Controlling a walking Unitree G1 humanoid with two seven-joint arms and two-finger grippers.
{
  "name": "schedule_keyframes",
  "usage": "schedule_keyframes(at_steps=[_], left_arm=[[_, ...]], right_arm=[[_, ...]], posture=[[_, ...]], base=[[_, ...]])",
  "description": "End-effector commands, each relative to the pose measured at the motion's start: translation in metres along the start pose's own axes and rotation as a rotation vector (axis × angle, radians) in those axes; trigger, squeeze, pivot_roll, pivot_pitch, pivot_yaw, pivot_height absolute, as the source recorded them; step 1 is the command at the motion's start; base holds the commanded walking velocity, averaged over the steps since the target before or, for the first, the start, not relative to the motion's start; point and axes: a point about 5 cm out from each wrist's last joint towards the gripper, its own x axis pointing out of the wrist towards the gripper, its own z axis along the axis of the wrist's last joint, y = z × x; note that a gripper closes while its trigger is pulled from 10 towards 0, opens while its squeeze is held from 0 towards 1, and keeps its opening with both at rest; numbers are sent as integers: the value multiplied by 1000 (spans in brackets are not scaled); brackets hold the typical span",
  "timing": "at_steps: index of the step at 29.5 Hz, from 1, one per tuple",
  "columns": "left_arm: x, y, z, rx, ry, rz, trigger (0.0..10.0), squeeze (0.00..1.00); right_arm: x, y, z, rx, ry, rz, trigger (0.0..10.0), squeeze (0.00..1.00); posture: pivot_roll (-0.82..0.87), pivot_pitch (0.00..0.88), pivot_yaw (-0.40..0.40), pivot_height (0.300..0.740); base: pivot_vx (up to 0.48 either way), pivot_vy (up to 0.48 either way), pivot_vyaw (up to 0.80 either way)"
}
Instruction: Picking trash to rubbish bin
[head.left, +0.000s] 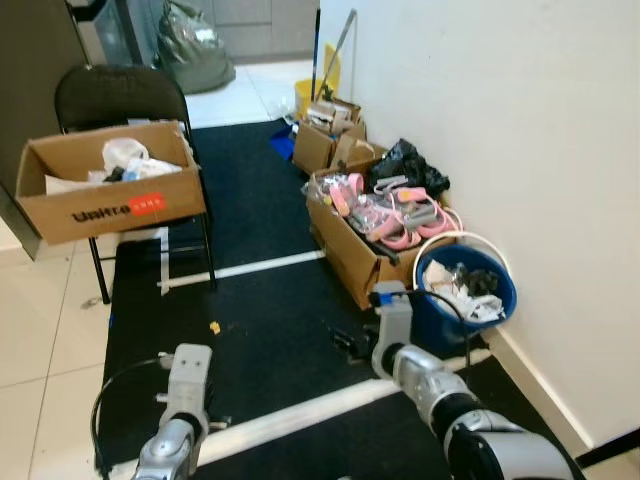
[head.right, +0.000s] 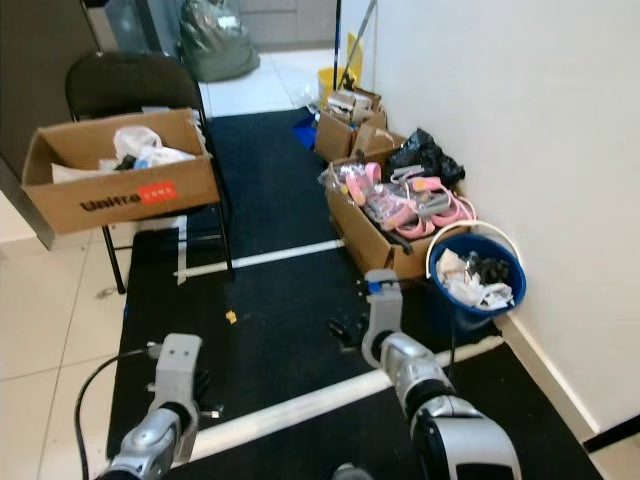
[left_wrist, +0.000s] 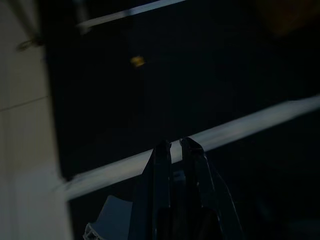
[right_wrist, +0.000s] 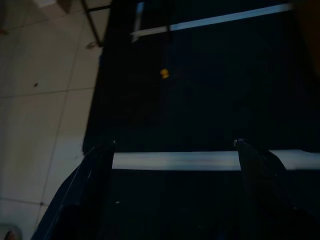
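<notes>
That yellow scrap (head.left: 214, 326) sits mid-mat (head.left: 260, 200), ahead of both arms, nearer the narrow-jawed left gripper (left_wrist: 175, 145) than the wide-open right gripper (right_wrist: 172, 150).

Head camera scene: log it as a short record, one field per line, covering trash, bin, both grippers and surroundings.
trash: small yellow scrap lying on the black mat
bin: blue bucket by the wall, paper inside
left gripper: fingers shut, high over the mat
right gripper: fingers wide open, above a white stripe
surroundings: cardboard box on a black chair; open carton of pink items beside the bucket
</notes>
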Motion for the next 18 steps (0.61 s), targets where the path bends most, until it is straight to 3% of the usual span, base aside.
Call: schedule_keyframes(at_steps=[1, 3, 9, 18], left_arm=[[-7, 15, -12, -13, 37, 68, 10000, 0], [-7, 15, -12, -13, 37, 68, 10000, 0], [-18, 45, -23, -67, 68, 202, 10000, 0], [-15, 50, -16, -59, 49, 216, 10000, 0]], right_arm=[[0, 0, 0, 3, 3, 4, 10000, 0], [0, 0, 0, 3, 3, 4, 10000, 0], [0, -1, 1, 7, -2, 5, 10000, 0], [0, -1, 3, 9, -7, 4, 10000, 0]], posture=[[2, 55, 46, 740], [2, 55, 46, 740], [27, 63, 47, 740], [24, 59, 51, 740]], base=[[0, 0, 0], [0, 0, 0], [154, 0, 0], [378, 0, 0]])
